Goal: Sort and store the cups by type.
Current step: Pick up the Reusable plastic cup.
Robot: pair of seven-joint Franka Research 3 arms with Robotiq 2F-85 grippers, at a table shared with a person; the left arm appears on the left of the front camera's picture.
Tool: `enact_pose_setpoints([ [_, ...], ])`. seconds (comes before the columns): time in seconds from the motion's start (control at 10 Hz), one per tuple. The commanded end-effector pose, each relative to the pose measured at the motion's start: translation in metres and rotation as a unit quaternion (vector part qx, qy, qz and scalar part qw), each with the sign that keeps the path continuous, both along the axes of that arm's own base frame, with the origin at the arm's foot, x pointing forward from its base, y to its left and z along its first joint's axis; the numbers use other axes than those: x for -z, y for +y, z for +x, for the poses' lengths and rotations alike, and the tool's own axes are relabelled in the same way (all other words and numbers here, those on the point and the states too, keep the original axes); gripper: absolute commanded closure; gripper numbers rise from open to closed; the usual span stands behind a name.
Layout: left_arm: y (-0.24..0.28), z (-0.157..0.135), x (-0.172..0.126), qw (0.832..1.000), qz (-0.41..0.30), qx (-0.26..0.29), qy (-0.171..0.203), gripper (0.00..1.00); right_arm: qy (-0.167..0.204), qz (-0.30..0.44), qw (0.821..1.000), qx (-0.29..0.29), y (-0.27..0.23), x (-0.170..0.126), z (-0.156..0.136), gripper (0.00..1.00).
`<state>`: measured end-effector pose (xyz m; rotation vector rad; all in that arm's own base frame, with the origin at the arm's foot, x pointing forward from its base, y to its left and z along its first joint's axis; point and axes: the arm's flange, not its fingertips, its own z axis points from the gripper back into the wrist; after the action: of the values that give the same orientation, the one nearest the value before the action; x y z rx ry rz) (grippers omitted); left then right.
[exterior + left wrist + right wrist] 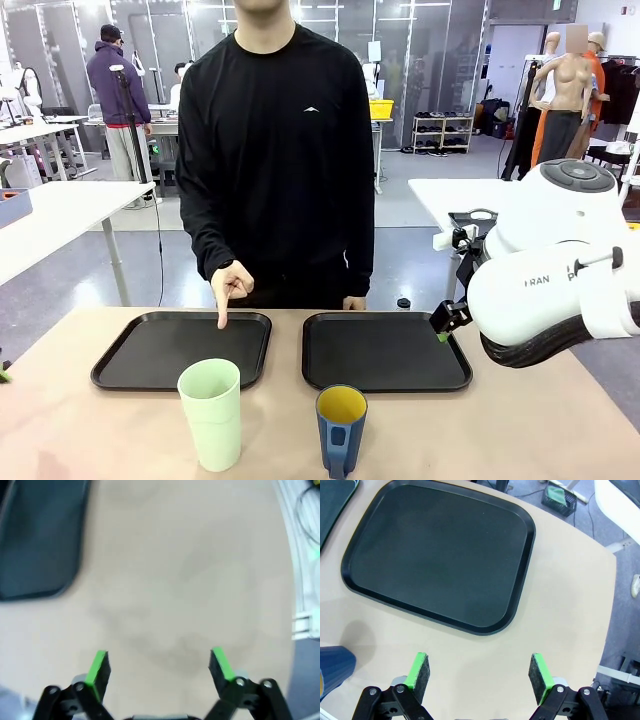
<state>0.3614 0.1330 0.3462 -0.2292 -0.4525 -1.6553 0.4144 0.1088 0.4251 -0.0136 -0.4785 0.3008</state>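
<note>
The tall mint-green tumbler (210, 413) stands upright near the table's front edge, in front of the left black tray (150, 352). To its right stands the dark blue mug (341, 428), yellow inside, its handle facing the camera; its side (334, 666) also shows at the left edge of the right wrist view. My right gripper (480, 670) hangs open and empty over bare table beside the right black tray (440, 555), whose right rim it nears (443, 330). My left gripper (160, 667) is open and empty over bare table, a tray corner (35, 540) at its upper left.
A person in black stands at the far side, one hand (230, 285) pointing an index finger down at the left tray's far edge. The two trays lie side by side. The table's right edge (605, 630) runs close to my right gripper.
</note>
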Motion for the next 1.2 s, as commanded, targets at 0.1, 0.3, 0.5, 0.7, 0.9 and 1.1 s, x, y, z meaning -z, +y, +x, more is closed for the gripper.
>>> enact_pose_setpoints([
  [0.1,0.012,0.013,0.027,0.996,-0.019,0.06,0.066,0.0,0.001,0.002,1.0,0.0,0.0,0.0,0.0,0.0],
  [0.3,0.006,0.024,0.041,0.993,-0.098,0.055,0.028,0.0,0.001,0.002,1.0,0.0,0.0,0.0,0.0,0.0],
  [0.5,0.001,0.03,0.054,0.978,-0.206,0.02,-0.03,0.0,0.001,0.002,1.0,0.0,0.0,0.0,0.0,0.0],
  [0.7,-0.01,0.028,0.071,0.951,-0.306,-0.028,-0.022,0.0,0.001,0.002,1.0,0.0,0.0,0.0,0.0,0.0],
  [0.9,-0.018,0.028,0.08,0.911,-0.408,-0.061,-0.011,0.0,0.001,0.002,1.0,0.0,0.0,0.0,0.0,0.0],
  [1.1,-0.015,0.034,0.074,0.903,-0.425,-0.068,-0.001,0.0,0.001,0.002,1.0,0.0,0.0,0.0,0.0,0.0],
])
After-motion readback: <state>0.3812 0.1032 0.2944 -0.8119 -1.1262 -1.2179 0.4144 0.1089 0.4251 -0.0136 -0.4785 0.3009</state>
